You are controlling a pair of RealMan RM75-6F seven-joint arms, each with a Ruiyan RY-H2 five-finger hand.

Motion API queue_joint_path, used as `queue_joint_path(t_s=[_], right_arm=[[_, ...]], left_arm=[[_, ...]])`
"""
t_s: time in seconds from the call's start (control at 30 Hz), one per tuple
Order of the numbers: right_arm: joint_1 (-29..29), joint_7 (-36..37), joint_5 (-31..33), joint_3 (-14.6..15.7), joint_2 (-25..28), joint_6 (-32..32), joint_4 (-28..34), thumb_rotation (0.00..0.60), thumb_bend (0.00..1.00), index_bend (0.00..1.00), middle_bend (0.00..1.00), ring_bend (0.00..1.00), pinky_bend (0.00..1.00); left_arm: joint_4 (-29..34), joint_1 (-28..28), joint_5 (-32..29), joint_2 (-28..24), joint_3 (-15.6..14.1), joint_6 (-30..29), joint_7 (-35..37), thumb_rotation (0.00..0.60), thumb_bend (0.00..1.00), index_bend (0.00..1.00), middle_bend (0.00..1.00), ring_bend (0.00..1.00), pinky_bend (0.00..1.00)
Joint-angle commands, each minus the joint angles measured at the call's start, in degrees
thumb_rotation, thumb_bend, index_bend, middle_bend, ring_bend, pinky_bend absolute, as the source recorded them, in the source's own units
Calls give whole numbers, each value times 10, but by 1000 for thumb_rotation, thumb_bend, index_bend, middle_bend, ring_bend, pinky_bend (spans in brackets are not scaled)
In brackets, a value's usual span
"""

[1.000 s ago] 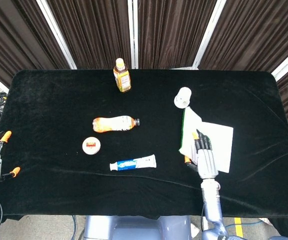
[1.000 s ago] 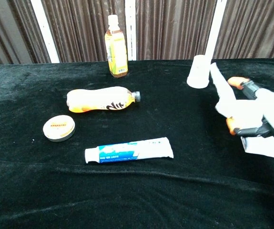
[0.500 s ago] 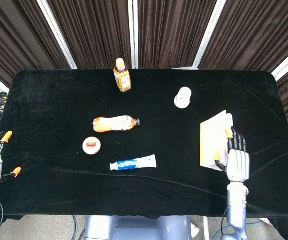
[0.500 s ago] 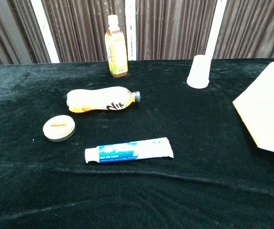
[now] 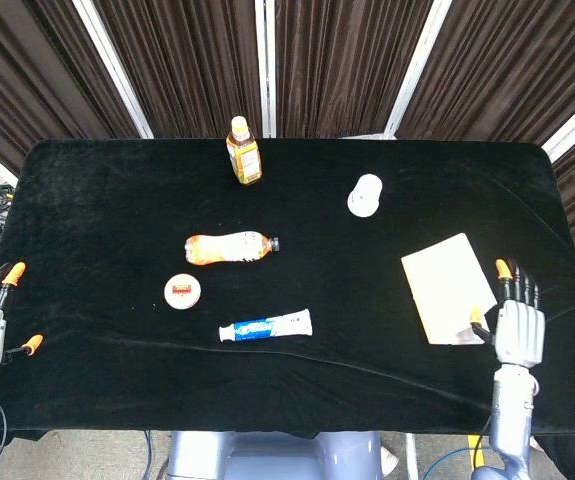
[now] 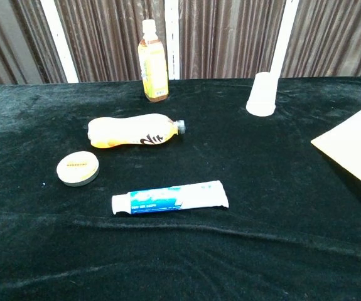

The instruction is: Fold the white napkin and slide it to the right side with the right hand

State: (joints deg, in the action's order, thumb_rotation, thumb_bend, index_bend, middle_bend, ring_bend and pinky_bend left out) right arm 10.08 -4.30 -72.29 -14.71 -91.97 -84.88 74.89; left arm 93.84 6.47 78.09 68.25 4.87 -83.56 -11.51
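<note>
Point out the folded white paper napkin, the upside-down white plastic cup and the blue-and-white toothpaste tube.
folded white paper napkin (image 5: 448,287), head view, middle of its top face
upside-down white plastic cup (image 6: 261,94), chest view, its side wall
blue-and-white toothpaste tube (image 6: 167,197), chest view, middle of its body

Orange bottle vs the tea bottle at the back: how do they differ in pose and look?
The orange bottle lies on its side mid-table, cap pointing toward the robot's right; the tea bottle stands upright near the far edge. The orange bottle has a dark cap and orange contents; the tea bottle has a white cap, amber liquid and a yellow label. Both are capped, and neither hand touches them.
</note>
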Motion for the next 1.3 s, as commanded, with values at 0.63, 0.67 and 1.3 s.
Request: queue_joint_path(t_s=[0.63, 0.67, 1.3], right_arm=[[-21, 23, 1, 3, 40, -4, 28, 600, 52, 0, 0, 0, 0], [-23, 26, 1, 2, 48, -5, 34, 600, 48, 0, 0, 0, 0], [-42, -11, 4, 13, 132, -2, 141, 600, 51, 0, 0, 0, 0]], left_arm=[[0, -1, 3, -1, 0, -3, 1, 600, 170, 0, 0, 0, 0], [0, -1, 3, -1, 0, -3, 2, 600, 170, 0, 0, 0, 0], [7, 0, 23, 0, -6, -8, -5, 600, 170, 0, 0, 0, 0]])
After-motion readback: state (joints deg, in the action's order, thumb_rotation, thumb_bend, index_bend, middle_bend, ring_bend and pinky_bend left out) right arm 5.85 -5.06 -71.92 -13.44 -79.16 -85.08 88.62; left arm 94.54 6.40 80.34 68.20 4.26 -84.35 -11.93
